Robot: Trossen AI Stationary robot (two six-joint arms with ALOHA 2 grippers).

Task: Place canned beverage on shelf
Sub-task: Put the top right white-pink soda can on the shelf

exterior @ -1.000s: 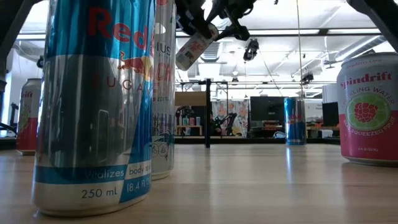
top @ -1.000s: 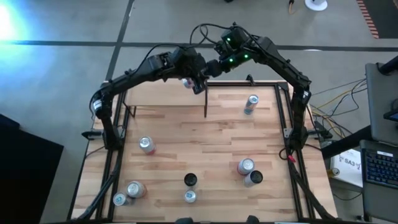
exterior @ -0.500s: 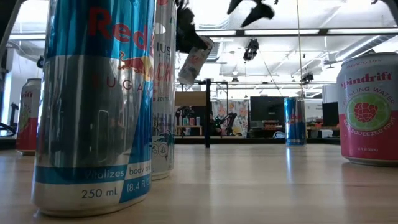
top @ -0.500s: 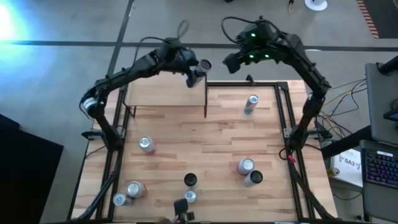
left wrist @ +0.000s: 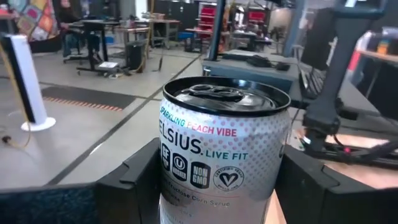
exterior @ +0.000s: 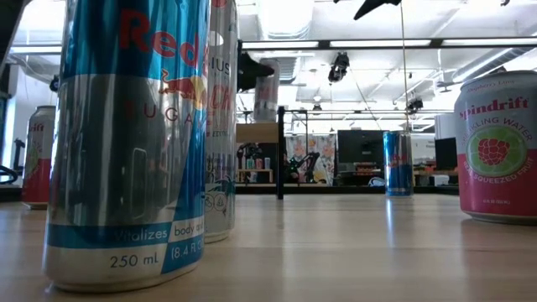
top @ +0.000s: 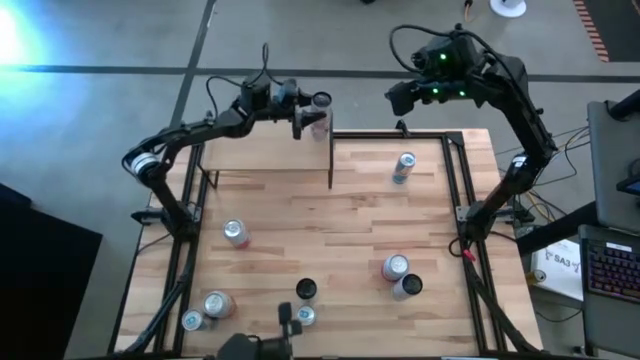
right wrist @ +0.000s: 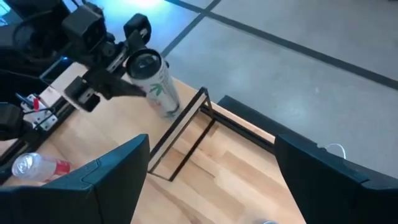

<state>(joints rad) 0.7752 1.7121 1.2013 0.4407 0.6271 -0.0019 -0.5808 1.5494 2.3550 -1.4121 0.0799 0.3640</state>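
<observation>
Can (top: 320,112), a white Celsius w/ pull-tab top, sits upright between the left gripper's (top: 308,118) fingers, at the shelf's (top: 262,152) right end, near the dark end panel (top: 331,158) at the far side of the surface (top: 330,250). Left wrist view shows the fingers (left wrist: 130,180) closed on the can body, both sides, top rim clear above them. Right wrist view shows the can's base close to the shelf edge by the panel, but whether it touches the board can't be told from these views.

Right gripper (top: 400,97) hangs off past the far edge, well apart from the can, fingers spread wide and holding nothing, per its own wrist view.

Progress, as a judgement: pick-up looks done, can carried to the shelf area and turned upright. Left to do: let go, back the arm away. Roughly two-thirds through.

Other cans stand around the surface, incl. one (top: 403,167) just right of the shelf, one (top: 235,233) at mid-left, a pair (top: 399,275) at lower right and several at the near edge; none of these on the shelf.
</observation>
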